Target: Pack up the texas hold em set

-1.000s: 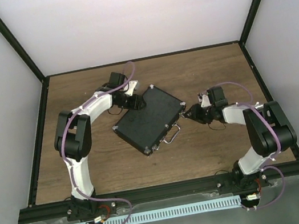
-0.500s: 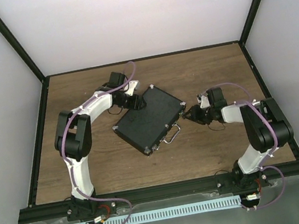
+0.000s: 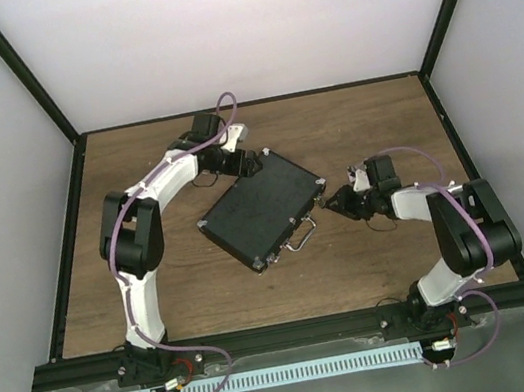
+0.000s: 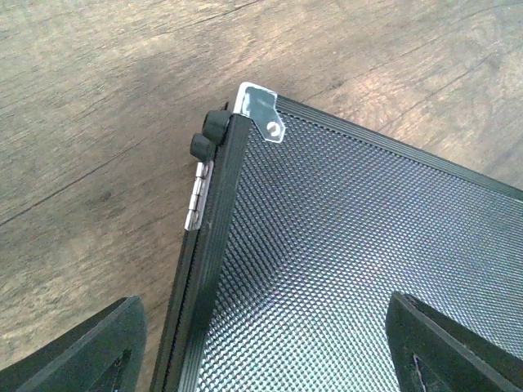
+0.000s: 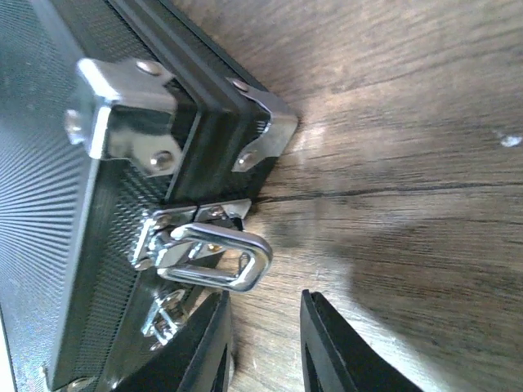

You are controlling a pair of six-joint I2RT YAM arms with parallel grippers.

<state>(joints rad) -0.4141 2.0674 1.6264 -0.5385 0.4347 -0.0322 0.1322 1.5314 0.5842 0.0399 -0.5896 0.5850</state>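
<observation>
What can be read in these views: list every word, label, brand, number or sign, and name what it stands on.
None readable.
Black case: plain dimpled lid, no lettering.
Silver latch and corner bracket: bare metal, no stamp visible.
Pale ribbed strip at the near edge: too small to tell whether it carries marks.

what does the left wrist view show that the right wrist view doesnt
Only the left wrist: the small silver hinge and two black round rubber feet on the back edge of the closed black textured case, with the left gripper wide open. Only the right wrist: the silver loop latch on the front edge, with the right gripper close beside it, fingers narrowly apart. Both: that case on the brown wooden table.
</observation>
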